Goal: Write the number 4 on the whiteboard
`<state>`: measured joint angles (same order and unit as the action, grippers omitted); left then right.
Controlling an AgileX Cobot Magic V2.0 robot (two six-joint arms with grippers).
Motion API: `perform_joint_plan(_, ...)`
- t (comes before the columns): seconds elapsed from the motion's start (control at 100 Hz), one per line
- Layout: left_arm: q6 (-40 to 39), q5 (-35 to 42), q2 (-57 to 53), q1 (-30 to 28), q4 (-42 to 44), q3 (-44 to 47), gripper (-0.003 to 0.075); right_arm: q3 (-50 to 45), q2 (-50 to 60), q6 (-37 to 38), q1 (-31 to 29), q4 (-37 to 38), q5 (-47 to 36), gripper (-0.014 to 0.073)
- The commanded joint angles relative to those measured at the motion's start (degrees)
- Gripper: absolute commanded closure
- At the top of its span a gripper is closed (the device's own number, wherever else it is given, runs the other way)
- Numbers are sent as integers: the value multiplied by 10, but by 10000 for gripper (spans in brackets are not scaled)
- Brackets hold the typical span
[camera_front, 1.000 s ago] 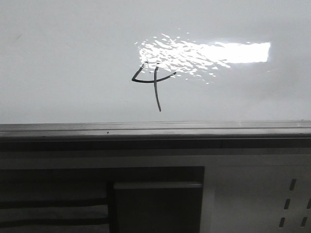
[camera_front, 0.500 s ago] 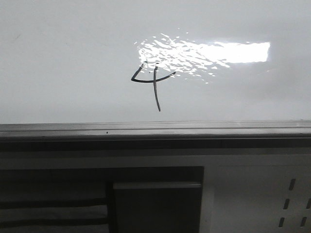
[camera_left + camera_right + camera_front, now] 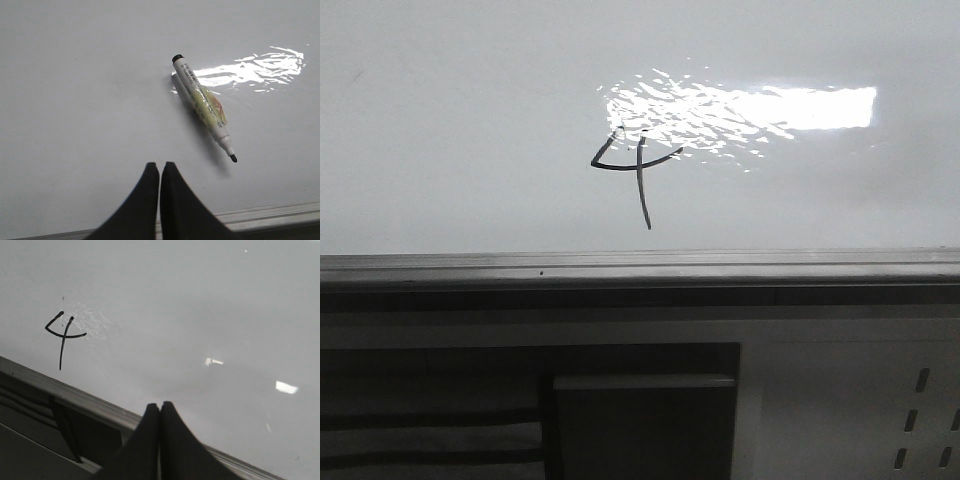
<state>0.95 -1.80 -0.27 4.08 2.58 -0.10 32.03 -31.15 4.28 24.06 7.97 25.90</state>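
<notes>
- The number 4 [image 3: 635,172] was drawn on the whiteboard [image 3: 470,120], just under the edge of the bright glare [image 3: 750,108] and above the grey metal rim [image 3: 640,262].
- The left gripper [image 3: 160,167] had its fingers pressed together, holding nothing; the marker [image 3: 204,107] lay uncapped on the board just ahead of the fingertips and off to one side, clear of them.
- The right gripper [image 3: 160,407] was likewise pinched together and empty, with the 4 well ahead of it and off to the side, near the rim.
- The task looked done, though the glare may hide faint stroke ends.
- Risk: a careless retreat by either arm could sweep across wet ink and smear it.
- Risk: nudging the loose marker could roll its bare tip across the board, leaving a stray mark.
</notes>
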Motion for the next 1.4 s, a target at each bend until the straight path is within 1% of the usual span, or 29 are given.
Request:
perform_joint_plan(0.0,-6,45,-16,-1,0,16,741,14,-7,0,-3,11,-41,664)
perform_joint_plan(0.23,-6,45,-16,-1,0,16,741,10,6,0,-1,11,-41,664)
perform_joint_plan(0.32,-6,45,-16,-1,0,16,741,-6,44,0,-24,-4,-54,664)
perform_joint_plan(0.44,-6,45,-16,-1,0,16,741,-70,115,0,-85,-43,-132,664)
perform_joint_plan(0.58,-6,45,-16,-1,0,16,741,-171,200,0,-158,-47,-232,664)
perform_joint_plan(0.68,-6,45,-16,-1,0,16,741,-239,247,0,-188,-47,-281,664)
perform_joint_plan(0.8,-6,45,-16,-1,0,16,741,-304,288,0,-191,-47,-317,664)
perform_joint_plan(0.9,-6,45,-16,-1,0,16,741,-337,311,0,-191,-47,-341,664)
perform_joint_plan(0.96,-6,45,-16,-1,0,16,741,-335,330,0,-191,-47,-316,664)
perform_joint_plan(1.0,-6,45,-16,-1,0,16,741,-336,330,0,-192,-47,-327,664)
perform_joint_plan(1.39,-6,45,-16,-1,0,16,741,-336,329,0,-192,-47,-326,664)
